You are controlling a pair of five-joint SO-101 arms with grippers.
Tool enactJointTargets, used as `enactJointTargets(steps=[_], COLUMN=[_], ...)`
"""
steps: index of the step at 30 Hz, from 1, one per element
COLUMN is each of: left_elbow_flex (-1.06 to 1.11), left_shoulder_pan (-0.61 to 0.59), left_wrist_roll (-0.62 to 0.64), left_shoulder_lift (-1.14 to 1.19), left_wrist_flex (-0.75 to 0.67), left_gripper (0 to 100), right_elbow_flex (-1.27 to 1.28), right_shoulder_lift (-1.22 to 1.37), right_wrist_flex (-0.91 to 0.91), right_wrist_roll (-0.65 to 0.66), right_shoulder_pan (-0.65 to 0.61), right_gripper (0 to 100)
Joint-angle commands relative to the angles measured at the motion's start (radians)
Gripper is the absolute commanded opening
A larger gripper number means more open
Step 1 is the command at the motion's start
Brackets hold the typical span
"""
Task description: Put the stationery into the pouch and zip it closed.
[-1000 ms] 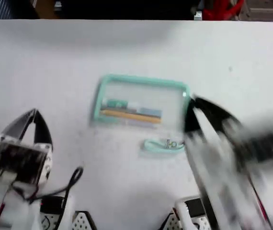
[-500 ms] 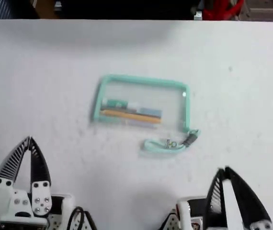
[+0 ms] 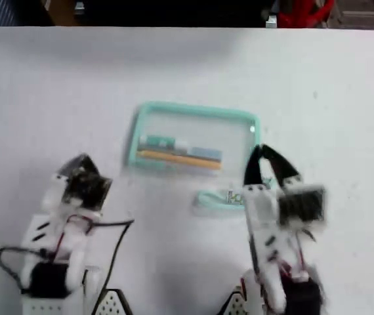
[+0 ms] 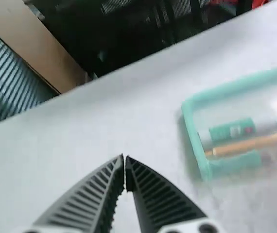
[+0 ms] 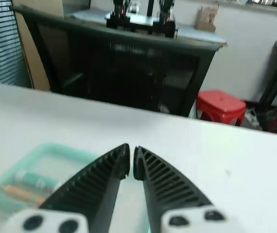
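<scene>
A clear pouch with a mint-green rim (image 3: 194, 111) lies flat in the middle of the white table. Inside it are a green pen and a wooden pencil (image 3: 179, 153). Its mint wrist strap (image 3: 221, 199) lies on the table just in front. My right gripper (image 3: 260, 150) is shut, its tips at the pouch's near right corner above the strap's end. My left gripper (image 3: 82, 159) is shut and sits left of the pouch, apart from it. The left wrist view has the shut fingertips (image 4: 124, 163) short of the pouch (image 4: 193, 130) and its pen (image 4: 230, 132). The right wrist view has its shut gripper (image 5: 131, 154) over the pouch (image 5: 45, 147).
Both arm bases (image 3: 56, 275) stand at the table's near edge, with a loose black cable (image 3: 111, 226) by the left one. Beyond the table's far edge are a dark chair (image 5: 129, 68) and a red stool (image 5: 220, 104). Bare white table surrounds the pouch.
Both arms have come forward from the near edge since half a second ago. The right gripper is back at the pouch's right corner; the left has swung up beside the pouch.
</scene>
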Motion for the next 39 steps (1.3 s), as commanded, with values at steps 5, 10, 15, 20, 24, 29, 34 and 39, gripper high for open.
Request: enactJointTargets(steps=[5,10,15,20,24,29,34,39], left_elbow_flex=[0.269,0.259,0.269,0.267,0.267,0.267,0.267,0.267], left_shoulder_pan=[-0.039,-0.039,-0.030,-0.016,-0.004,-0.010,-0.010,-0.010], left_wrist_roll=[0.012,0.221,0.359,0.296,0.259,0.259,0.259,0.259], left_shoulder_lift=[-0.005,-0.005,-0.005,-0.005,-0.005,-0.005,-0.005,-0.005], left_wrist_flex=[-0.064,0.046,0.215,0.307,0.308,0.308,0.308,0.308], left_gripper=[2,2,2,2,2,2,2,2], right_elbow_flex=[0.318,0.419,0.419,0.419,0.419,0.419,0.419,0.419], right_shoulder_lift=[-0.002,-0.001,0.001,0.005,0.005,0.005,0.005,0.005], right_wrist_flex=[-0.016,0.084,0.357,0.394,0.394,0.394,0.394,0.394], right_wrist_roll=[-0.011,-0.011,-0.011,-0.011,-0.011,-0.006,-0.005,-0.005], right_shoulder_pan=[-0.007,-0.007,-0.015,-0.007,-0.008,-0.007,-0.007,-0.007], right_gripper=[2.2,1.9,2.1,1.8,1.8,1.8,1.8,1.8])
